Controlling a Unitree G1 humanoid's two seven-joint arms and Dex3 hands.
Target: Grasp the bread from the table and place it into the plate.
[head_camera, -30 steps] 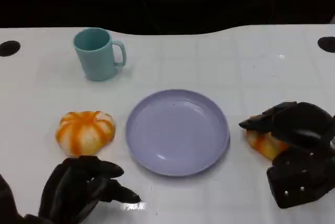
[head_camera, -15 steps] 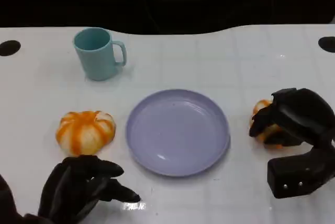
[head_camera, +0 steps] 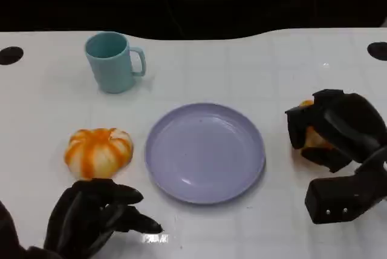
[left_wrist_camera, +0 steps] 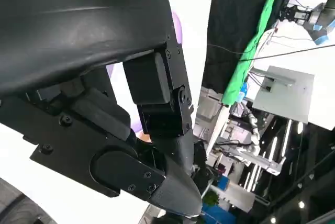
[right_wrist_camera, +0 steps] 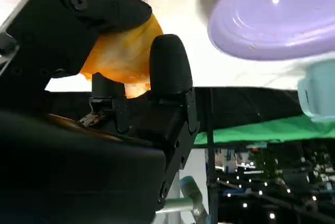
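Observation:
My right hand grips an orange-and-white bread at the right of the lavender plate, its fingers wrapped around it. The right wrist view has the same bread between the black fingers, with the plate beyond. A second orange-striped round bread lies on the table left of the plate. My left hand rests near the front edge below that bread, fingers loosely curled, holding nothing. In the left wrist view the left hand is a close black mass.
A teal mug stands behind the plate to the left, handle to the right. The white table runs back to a dark curved edge. Two black round marks sit at the far corners.
My right hand has closed around the right bread and drawn it up and slightly back from where it lay. The left hand and the other things have not moved.

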